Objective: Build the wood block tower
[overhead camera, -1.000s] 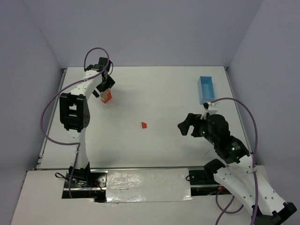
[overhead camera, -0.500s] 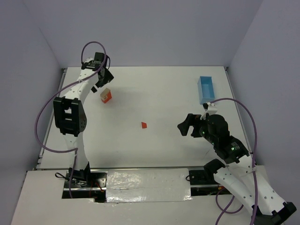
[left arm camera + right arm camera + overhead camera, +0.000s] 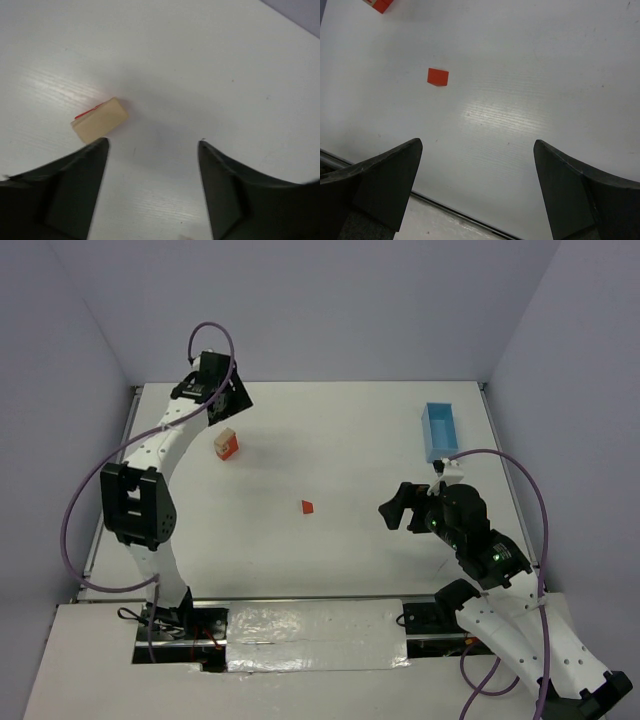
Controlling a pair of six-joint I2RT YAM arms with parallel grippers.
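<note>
The left end effector [image 3: 230, 400], jaws spread wide and empty, hangs above the tabletop [image 3: 330, 440]. The wood block tower [image 3: 226, 444], tan over red-orange, stands just beyond one fingertip [image 3: 95, 150], untouched. A loose red wedge [image 3: 308, 507] lies ahead-left of the right end effector [image 3: 395, 508], which is also wide and empty.

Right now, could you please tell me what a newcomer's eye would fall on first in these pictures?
The short block stack, tan on red-orange, stands at the far left of the table, near the open left end effector. A lone red-orange block lies near the middle, and a light blue box sits by the far right edge, beyond the open right end effector.
</note>
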